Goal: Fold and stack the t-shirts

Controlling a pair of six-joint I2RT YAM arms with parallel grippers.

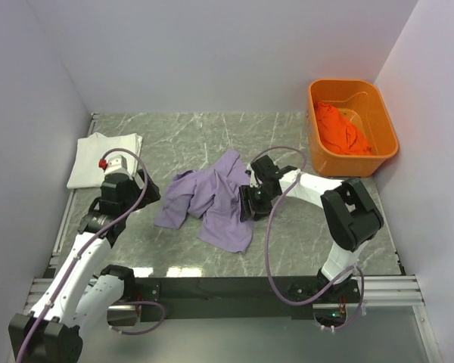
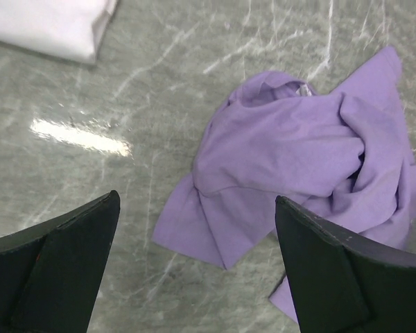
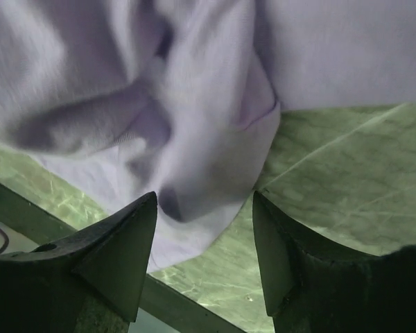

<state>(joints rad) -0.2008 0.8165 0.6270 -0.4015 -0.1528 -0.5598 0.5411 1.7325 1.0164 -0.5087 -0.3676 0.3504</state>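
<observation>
tabletop (image 1: 287, 136): right claw (image 3: 204, 201) agape at lavender t-shirt (image 1: 212, 200).

Your grey-green marbled table (image 1: 287, 242) carries three things. A folded white t-shirt (image 1: 98, 157) lies flat in the far left corner. A lavender t-shirt (image 1: 212, 200) sits crumpled around the middle, well apart from it. An orange tub (image 1: 348, 160) stands in the far right corner.

3 cams, shared: lavender shirt (image 1: 210, 200), prob.
</observation>
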